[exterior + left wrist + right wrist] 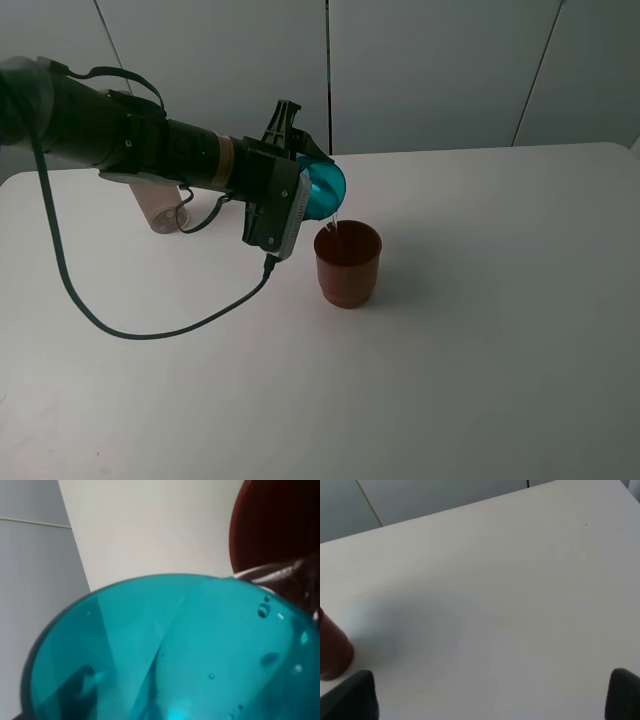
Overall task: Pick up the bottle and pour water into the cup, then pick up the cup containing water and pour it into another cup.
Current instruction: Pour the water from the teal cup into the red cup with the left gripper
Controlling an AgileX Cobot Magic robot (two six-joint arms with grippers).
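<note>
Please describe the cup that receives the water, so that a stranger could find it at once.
Over the white table, a black robot arm reaches in from the left and tips a translucent teal plastic tumbler. Just under its rim stands the red-brown plastic cup: opaque, wider, and upright.

You see the cup (322, 187) as a translucent teal-blue; close up it glows turquoise, speckled with small dark bubbles. The second cup (348, 264) is an opaque red-brown, darker inside. The bottle (158, 208) shows a pale, smoky pinkish-grey. Your table (480, 360) is plain white with no pattern, and the wall panels (430, 70) behind it are light grey with thin dark seams. The left arm (120, 135) is black with one tan band, and its cable (150, 335) is black too. The fingertips (350, 697) of the right gripper (492, 696) look near-black.
</note>
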